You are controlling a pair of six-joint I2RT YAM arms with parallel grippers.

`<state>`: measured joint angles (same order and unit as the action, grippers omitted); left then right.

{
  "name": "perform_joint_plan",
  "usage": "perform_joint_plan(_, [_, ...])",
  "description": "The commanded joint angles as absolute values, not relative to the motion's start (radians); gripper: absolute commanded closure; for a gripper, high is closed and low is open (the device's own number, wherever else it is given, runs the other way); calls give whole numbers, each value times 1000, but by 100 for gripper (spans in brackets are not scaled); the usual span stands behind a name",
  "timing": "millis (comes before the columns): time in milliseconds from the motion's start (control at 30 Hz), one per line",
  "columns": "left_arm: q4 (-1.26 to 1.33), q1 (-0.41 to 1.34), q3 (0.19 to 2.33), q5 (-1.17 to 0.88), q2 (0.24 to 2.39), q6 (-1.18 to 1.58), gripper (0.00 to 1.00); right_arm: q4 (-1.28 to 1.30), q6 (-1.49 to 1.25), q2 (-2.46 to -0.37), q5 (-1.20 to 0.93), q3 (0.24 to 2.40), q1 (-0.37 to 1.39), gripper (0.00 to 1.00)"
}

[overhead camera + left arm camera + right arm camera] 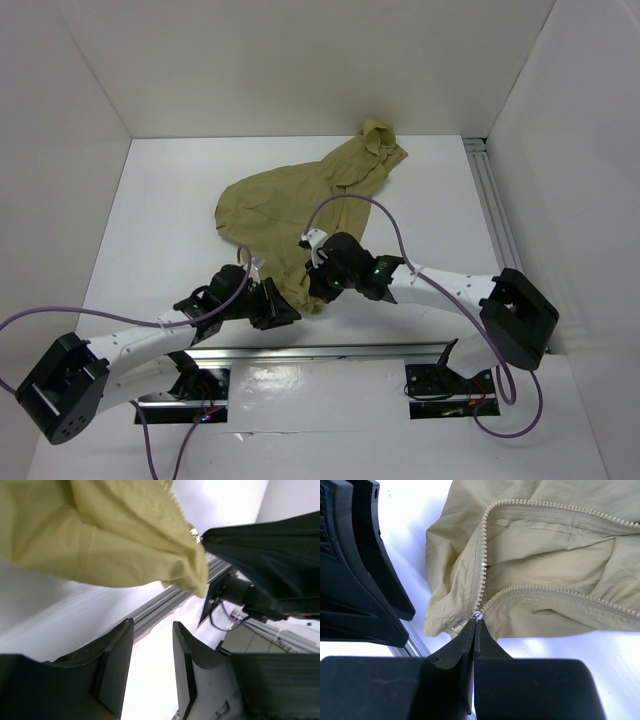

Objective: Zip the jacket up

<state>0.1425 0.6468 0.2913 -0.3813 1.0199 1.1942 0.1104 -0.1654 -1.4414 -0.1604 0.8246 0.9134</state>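
Jacket lies crumpled mid-desk, hood end toward the far right, near hem between the two grippers.

Right gripper: jaws together, tips pinched on the jacket at the bottom end of the zipper, right at the small metal slider. The hem corner is just above the tips. Above the slider one tooth row runs up and then off to the right, and the other runs off to the right lower down. The rows are apart, so the front is open over what the wrist view shows.

Left gripper: jaws apart, nothing between them. A khaki fold hangs above and clear of the fingers. From the top view the left gripper sits just beside the hem's near-left edge, close to the right gripper. Can't tell from there if it touches the cloth.

An aluminium rail runs along the near side of the desk.
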Motion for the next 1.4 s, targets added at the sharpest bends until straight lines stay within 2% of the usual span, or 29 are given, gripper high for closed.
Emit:
perform_joint_plan(0, [248,650,285,-370,1026,1230,51,55,-152,-1399,-149,819,913,100])
perform_joint_plan(167, [310,650,262,-324,994,1250,38,34,-182,-1390,-161,819,913,100])
perform_joint_plan(300, [357,650,284,-314,994,1261,33,34,-192,-1390,-195,819,913,100])
perform_joint_plan(500, [313,650,333,-263,1020,1252,33,34,-192,-1390,-204,828,913,100])
perform_joint_plan(567, [252,650,376,-247,1049,1224,37,34,-192,-1390,-204,828,913,100])
perform_joint_plan(733, [261,650,397,-258,1097,1204,38,44,-192,-1390,-204,839,913,100])
perform_joint_plan(900, [249,650,416,-258,1117,1195,49,54,-192,-1399,-224,848,913,100])
perform_joint_plan(933, [236,650,416,-258,1127,1186,55,54,-192,-1399,-224,848,913,100])
perform_joint_plan(1033, [225,650,425,-258,1127,1177,61,54,-192,-1399,-245,857,913,100])
perform_joint_plan(1067, [225,650,425,-249,1127,1177,66,54,-192,-1411,-245,857,913,100])
perform_joint_plan(1200, [202,650,425,-239,1118,1177,73,54,-201,-1420,-265,857,913,100])
perform_joint_plan(1300, [193,650,425,-239,1118,1177,83,54,-201,-1420,-265,857,913,100])
perform_joint_plan(1367, [193,650,425,-239,1118,1167,98,54,-201,-1420,-274,857,913,100])
